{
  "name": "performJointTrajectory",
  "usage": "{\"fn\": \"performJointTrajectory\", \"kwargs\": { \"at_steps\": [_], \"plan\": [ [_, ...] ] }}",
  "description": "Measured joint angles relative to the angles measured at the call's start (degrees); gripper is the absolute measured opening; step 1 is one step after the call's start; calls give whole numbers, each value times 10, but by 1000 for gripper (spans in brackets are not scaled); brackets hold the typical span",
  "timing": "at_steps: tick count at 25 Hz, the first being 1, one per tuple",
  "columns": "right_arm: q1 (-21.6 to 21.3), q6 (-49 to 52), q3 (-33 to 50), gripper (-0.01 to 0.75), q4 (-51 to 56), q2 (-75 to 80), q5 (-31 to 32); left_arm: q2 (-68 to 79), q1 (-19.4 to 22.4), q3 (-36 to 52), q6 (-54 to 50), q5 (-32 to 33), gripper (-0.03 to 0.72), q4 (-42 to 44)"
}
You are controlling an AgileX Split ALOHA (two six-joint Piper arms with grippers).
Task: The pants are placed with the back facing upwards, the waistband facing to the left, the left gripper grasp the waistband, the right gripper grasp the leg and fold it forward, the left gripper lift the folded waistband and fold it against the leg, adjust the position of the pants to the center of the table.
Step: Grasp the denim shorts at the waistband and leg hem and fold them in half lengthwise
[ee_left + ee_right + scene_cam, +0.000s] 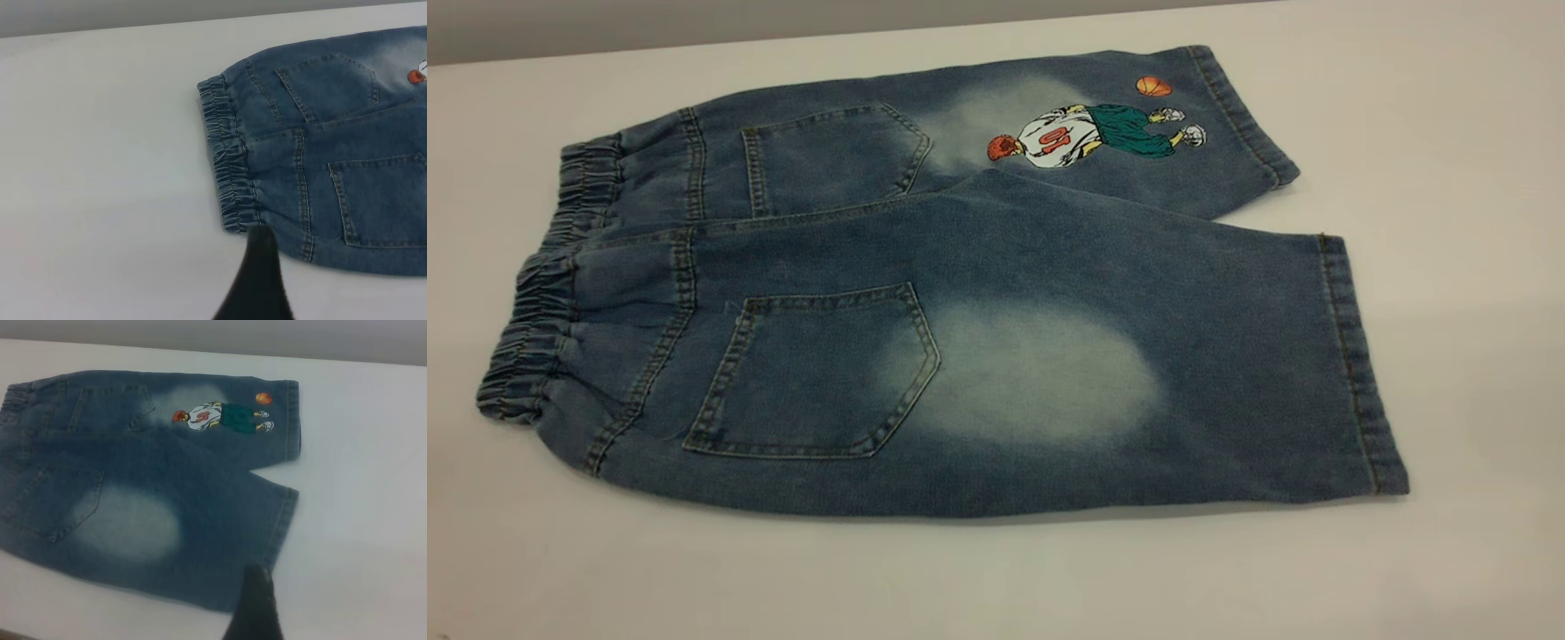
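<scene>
The pants (960, 293) lie flat on the white table (1476, 178) with the back up and both back pockets showing. The ruched waistband (543, 293) points to the left in the exterior view. The leg (1049, 382) with the pale oval fade lies nearer the front, and the printed leg (1085, 133) lies behind it. Neither gripper appears in the exterior view. A black part of my left gripper (257, 280) hovers high above the table. A black part of my right gripper (257, 607) hovers high above the table too.
The table's far edge (783, 44) runs close behind the printed leg, with a grey wall beyond it. Bare white table (996, 578) lies in front of the pants and to their right.
</scene>
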Motion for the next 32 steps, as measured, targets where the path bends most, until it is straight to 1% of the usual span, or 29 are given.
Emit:
{"fn": "performJointTrajectory", "kwargs": {
  "at_steps": [5, 7, 11, 14, 16, 19, 22, 25, 30, 32],
  "plan": [
    [0, 0, 0, 514, 0, 0, -1, 0, 0, 0, 0, -3, 561, 0],
    [0, 0, 0, 514, 9, 0, -1, 0, 0, 0, 0, -3, 561, -15],
    [0, 0, -3, 514, 10, 0, -4, 1, 0, -6, -9, -18, 561, -16],
    [0, -1, -17, 514, 23, 4, -40, 22, 0, -24, -46, -57, 561, -16],
    [0, -4, -22, 514, 41, 24, -76, 50, 0, -36, -60, -78, 561, -14],
    [0, -24, -23, 507, 76, 92, -136, 121, 0, -54, -64, -129, 561, 0],
    [0, -55, -23, 485, 107, 174, -180, 208, 0, -65, -88, -185, 561, 7],
    [0, -72, -23, 466, 113, 261, -220, 303, 0, -65, -115, -230, 561, 28],
    [0, -74, -23, 463, 127, 404, -269, 456, 1, -65, -140, -251, 561, 62],
    [0, -74, -23, 462, 136, 454, -276, 518, 9, -65, -140, -269, 561, 61]
  ]
}}
